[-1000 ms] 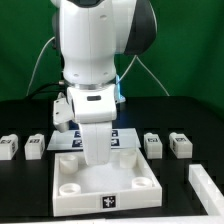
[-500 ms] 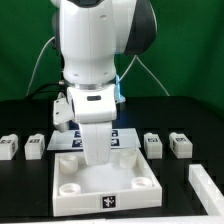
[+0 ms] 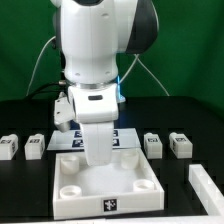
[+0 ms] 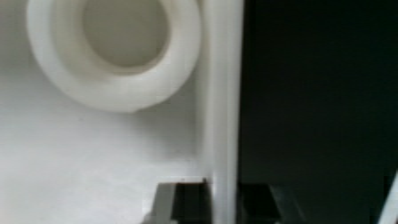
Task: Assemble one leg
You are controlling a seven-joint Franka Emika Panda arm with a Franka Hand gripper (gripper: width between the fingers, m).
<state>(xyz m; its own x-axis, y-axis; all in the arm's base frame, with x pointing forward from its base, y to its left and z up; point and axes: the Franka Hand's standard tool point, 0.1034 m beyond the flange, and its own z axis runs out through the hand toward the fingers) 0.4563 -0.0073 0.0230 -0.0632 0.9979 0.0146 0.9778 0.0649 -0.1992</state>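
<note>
Four white legs with marker tags lie on the black table: two at the exterior view's left (image 3: 8,147) (image 3: 35,146) and two at its right (image 3: 153,145) (image 3: 181,144). My gripper (image 3: 99,160) is down at the back rim of the big white square panel (image 3: 105,182), far from every leg. In the wrist view my gripper (image 4: 217,192) straddles the panel's raised rim (image 4: 219,100). A dark finger (image 4: 185,203) presses on each side of the rim. A round corner socket (image 4: 116,50) lies just beside it.
The marker board (image 3: 68,139) lies behind the panel, partly hidden by the arm. A long white block (image 3: 206,186) lies at the front of the exterior view's right. Cables hang behind the arm at the back.
The hand has shifted only very slightly over the panel's back rim. The panel has moved slightly with it; the legs have not moved.
</note>
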